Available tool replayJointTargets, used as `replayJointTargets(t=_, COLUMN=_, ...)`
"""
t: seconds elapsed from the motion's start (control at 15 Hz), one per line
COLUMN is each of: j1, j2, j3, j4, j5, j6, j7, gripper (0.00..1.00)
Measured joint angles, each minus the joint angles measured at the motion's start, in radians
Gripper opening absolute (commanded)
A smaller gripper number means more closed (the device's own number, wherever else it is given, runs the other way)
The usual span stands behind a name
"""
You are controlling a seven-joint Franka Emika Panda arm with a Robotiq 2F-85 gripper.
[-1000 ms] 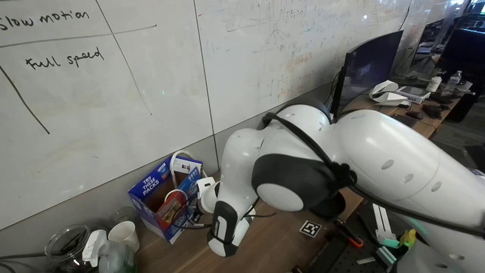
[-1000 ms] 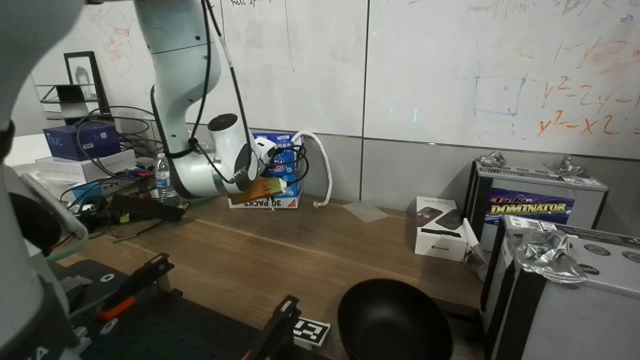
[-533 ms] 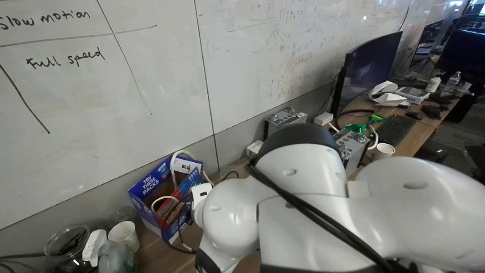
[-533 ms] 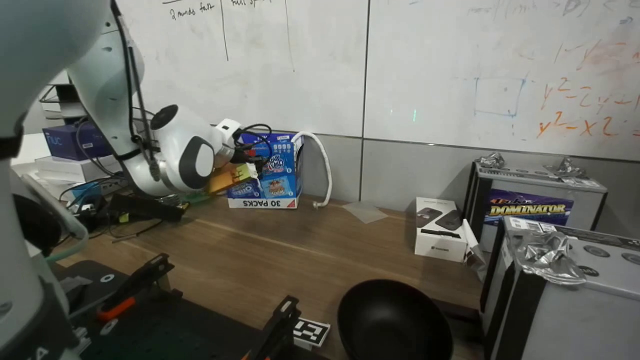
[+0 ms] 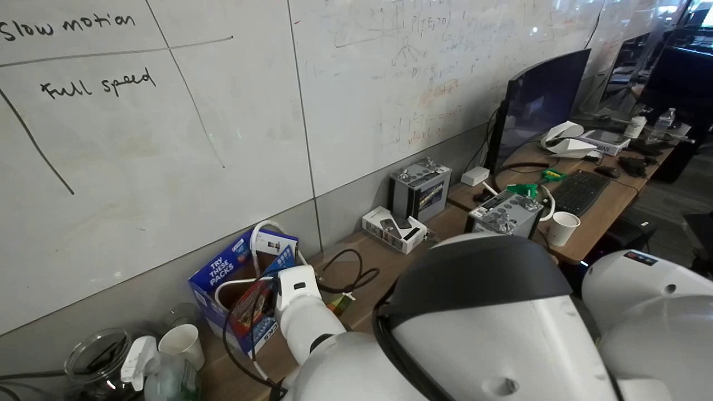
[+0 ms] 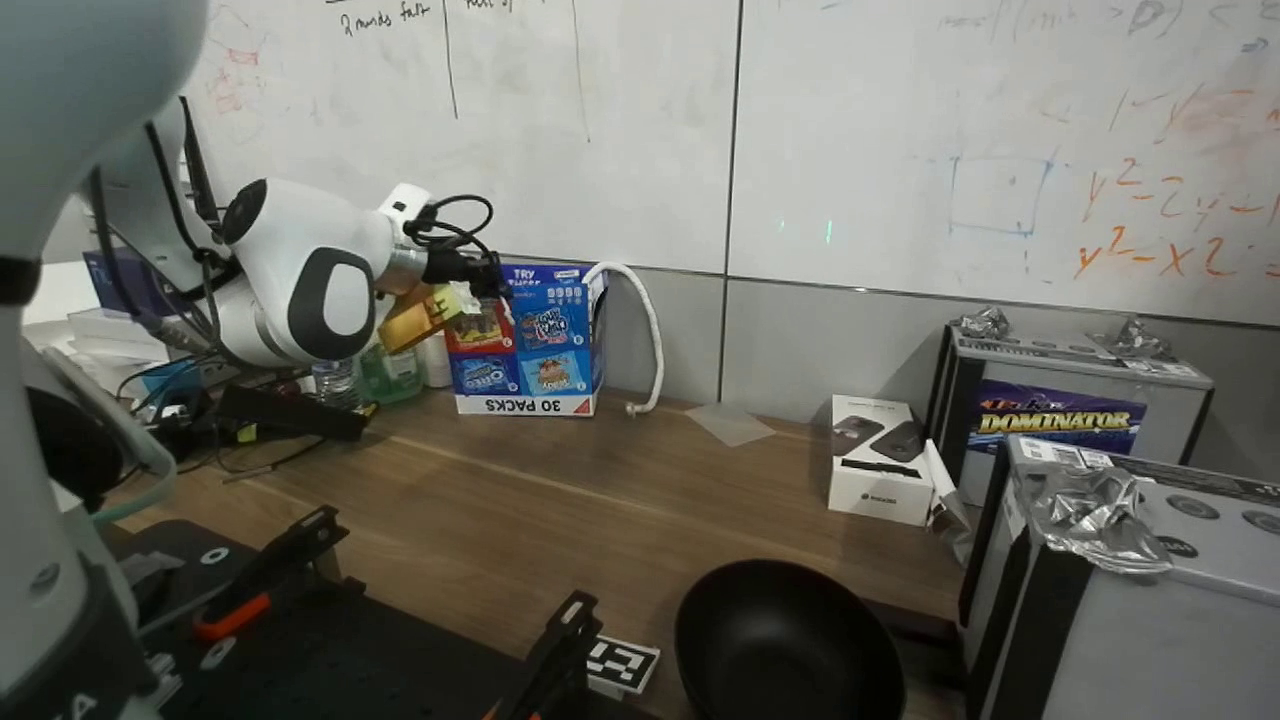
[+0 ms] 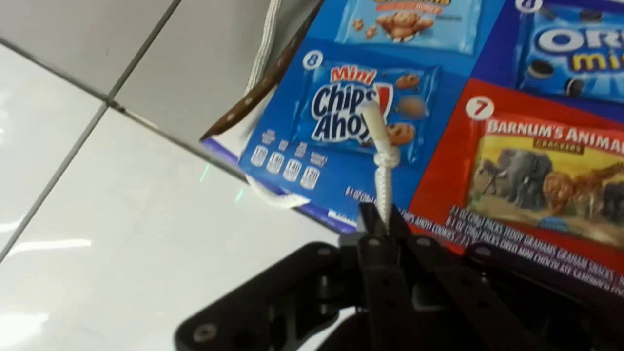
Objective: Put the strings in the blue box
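Whiteboard panels (image 6: 900,150) back a wooden table (image 6: 600,490), and at the table's rear edge stands the blue box (image 6: 545,345), open-topped. The white cord (image 6: 650,330) lies partly inside it, one length arching over the rim and down to the table. Over the last second the gripper (image 6: 310,225) has mainly risen; the task looks part done, with both ends probably yet to go in. The gripper (image 7: 383,224) has its fingers (image 7: 369,224) closed, pinching the cord's knotted end, which juts toward the printed front; whether it touches is unclear.
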Motion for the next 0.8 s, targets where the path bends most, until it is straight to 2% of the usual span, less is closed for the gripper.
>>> replayJointTargets(t=0.33, j1=0.01, j2=0.008, j3=-0.01, j4=0.038, j5=0.022, j6=0.106, j7=0.015, gripper=0.05)
replayJointTargets(t=0.8, j1=-0.05, j2=0.047, j3=-0.008, j4=0.147, j5=-0.005, j6=0.124, j7=0.105, gripper=0.05)
